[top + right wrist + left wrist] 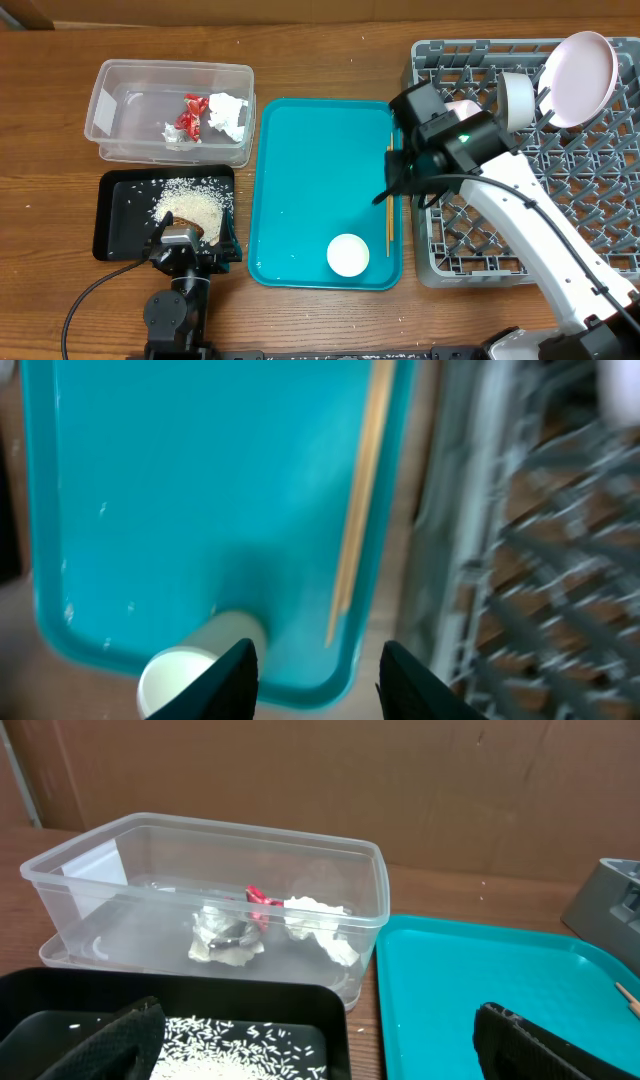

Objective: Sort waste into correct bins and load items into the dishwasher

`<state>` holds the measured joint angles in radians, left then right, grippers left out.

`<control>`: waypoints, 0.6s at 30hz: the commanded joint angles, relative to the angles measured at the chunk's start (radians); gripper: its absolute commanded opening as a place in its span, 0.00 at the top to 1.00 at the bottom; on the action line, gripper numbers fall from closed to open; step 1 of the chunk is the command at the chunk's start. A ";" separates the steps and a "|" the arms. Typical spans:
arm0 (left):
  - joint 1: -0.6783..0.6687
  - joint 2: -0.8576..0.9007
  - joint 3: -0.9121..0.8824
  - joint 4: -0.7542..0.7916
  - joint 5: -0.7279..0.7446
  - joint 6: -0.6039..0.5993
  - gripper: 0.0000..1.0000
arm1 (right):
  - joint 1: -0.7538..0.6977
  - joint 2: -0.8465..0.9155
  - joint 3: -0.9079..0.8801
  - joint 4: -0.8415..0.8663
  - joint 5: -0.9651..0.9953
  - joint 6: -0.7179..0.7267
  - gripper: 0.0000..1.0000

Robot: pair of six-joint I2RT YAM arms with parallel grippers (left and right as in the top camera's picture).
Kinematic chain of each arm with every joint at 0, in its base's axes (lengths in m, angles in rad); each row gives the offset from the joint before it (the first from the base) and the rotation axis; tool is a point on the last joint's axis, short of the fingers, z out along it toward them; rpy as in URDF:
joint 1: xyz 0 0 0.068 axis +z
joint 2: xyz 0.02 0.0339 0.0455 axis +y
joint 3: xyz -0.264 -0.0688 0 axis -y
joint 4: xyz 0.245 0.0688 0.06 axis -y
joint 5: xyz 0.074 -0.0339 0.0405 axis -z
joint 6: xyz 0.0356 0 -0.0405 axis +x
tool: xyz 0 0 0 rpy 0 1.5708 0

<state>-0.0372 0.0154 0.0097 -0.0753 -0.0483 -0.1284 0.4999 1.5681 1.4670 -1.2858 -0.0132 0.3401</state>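
The clear tub (170, 110) holds the red wrapper (190, 117) and the white napkin (228, 114); in the left wrist view the wrapper (262, 900) and napkin (318, 920) also show. Rice (192, 207) lies in the black tray (115, 215). My left gripper (195, 240) stands open at that tray's near edge (330, 1055). The chopsticks (388, 205) and the white cup (347, 255) lie on the teal tray (300, 170). My right gripper (393, 185) hovers open above the chopsticks (360, 510), near the cup (180, 675), nothing between its fingers (235, 675). The pink plate (578, 78) stands in the grey rack (560, 200).
A greyish-white bowl (516, 100) and a pink bowl (462, 108) sit in the rack beside the plate, the pink one mostly hidden by my right arm. The rack's wall (470, 540) runs close along the teal tray's right rim. A brown cardboard wall (400, 780) stands behind the tub.
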 commanded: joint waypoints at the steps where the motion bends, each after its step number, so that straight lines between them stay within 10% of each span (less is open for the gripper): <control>1: 0.005 -0.011 -0.004 0.003 -0.003 -0.010 0.00 | 0.058 -0.006 -0.040 -0.017 -0.121 0.004 0.58; 18: 0.005 -0.011 -0.004 0.003 -0.003 -0.010 0.00 | 0.186 -0.084 -0.169 0.129 -0.053 0.088 0.62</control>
<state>-0.0372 0.0154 0.0097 -0.0750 -0.0483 -0.1284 0.6876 1.5600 1.3006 -1.1809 -0.1005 0.4007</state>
